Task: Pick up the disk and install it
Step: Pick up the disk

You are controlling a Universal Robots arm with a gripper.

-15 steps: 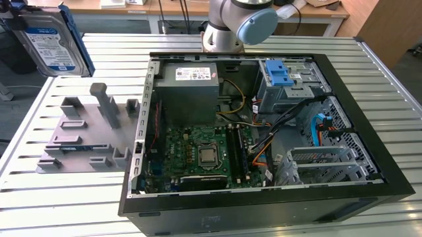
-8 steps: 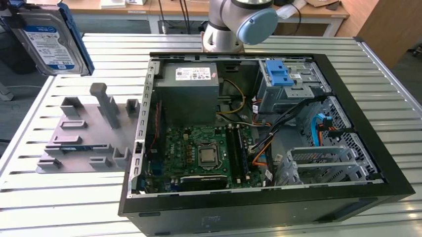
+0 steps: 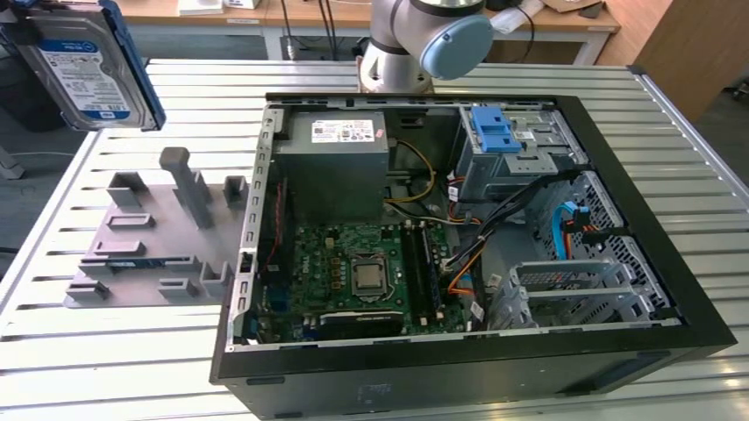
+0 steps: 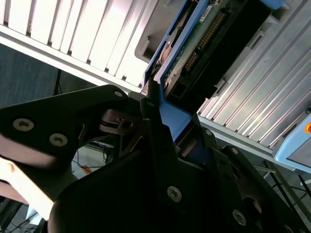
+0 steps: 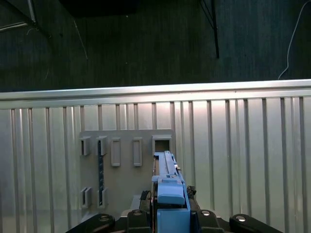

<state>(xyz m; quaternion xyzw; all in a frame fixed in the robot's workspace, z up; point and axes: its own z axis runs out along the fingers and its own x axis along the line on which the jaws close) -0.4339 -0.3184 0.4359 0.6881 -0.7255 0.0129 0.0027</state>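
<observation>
Exterior view: shows the disk (image 3: pixel 84 63) held high at about ten o'clock from the open computer case (image 3: pixel 252 263), label facing out, well above the grey holding rack (image 3: pixel 140 241) on the slatted table (image 3: pixel 117 368). Seen in both wrist views clamped edge-on: gripper (image 4: pixel 163 114) (image 5: pixel 170 218) drawn narrow onto the disk's blue side rail, circuit-board face (image 4: pixel 204 34) turned toward the second wrist view, rack (image 5: pixel 126 170) lying below in the first. Probably means a hold on plastic alone, so likely to flex or slip; could let the disk pivot in the jaws on any quick swing. Leaves a long way to the drive cage (image 3: pixel 527 153) at roughly four o'clock inside the case, with the power-supply box (image 3: pixel 333 167) near twelve o'clock lying close to that path. Risks snagging the black cable bundle (image 3: pixel 532 206) just beside the cage, or knocking the blue latch (image 3: pixel 496 133) on the separate bay beyond it. Calls for square alignment of rails to cage; a tilted entry would probably jam, scrape the rail or wrench the disk out of the grip and drop it onto the motherboard (image 3: pixel 363 267) at six o'clock.
</observation>
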